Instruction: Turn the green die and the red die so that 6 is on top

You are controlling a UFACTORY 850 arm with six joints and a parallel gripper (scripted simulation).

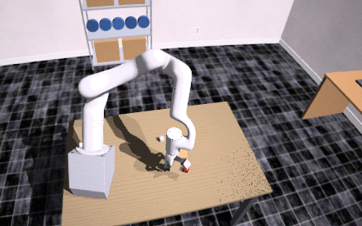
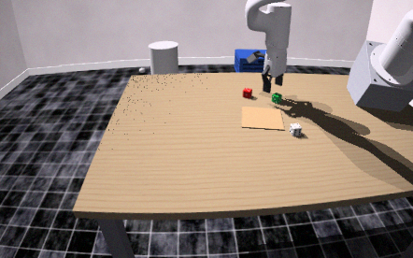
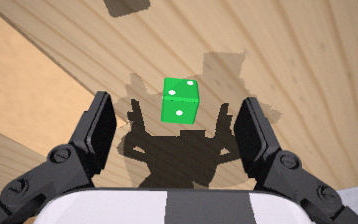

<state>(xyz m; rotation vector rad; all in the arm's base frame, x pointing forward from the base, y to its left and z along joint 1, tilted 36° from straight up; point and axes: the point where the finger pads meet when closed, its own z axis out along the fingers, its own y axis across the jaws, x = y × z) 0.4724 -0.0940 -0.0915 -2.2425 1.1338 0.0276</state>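
Note:
The green die point(image 3: 180, 100) lies on the bare table, just off the edge of the tan mat point(image 3: 21, 100). One of its faces shows two pips. My gripper point(image 3: 176, 110) is open and empty, hovering right above the die with a finger on each side, not touching it. In the exterior view the gripper point(image 2: 272, 83) hangs over the green die point(image 2: 277, 97). The red die point(image 2: 247, 93) lies a little to its left, also off the mat point(image 2: 263, 117). The white die point(image 2: 295, 129) lies on the table by the mat's near right corner. In the top view the arm hides most of the mat; the green die and red die point(image 1: 186, 170) show beside the gripper.
The robot's grey base point(image 2: 384, 75) stands on the table's right end. On the floor behind the table are a white cylinder point(image 2: 163, 57) and a blue crate point(image 2: 249, 60). A shelf point(image 1: 117, 29) and a side table point(image 1: 357, 98) stand farther off.

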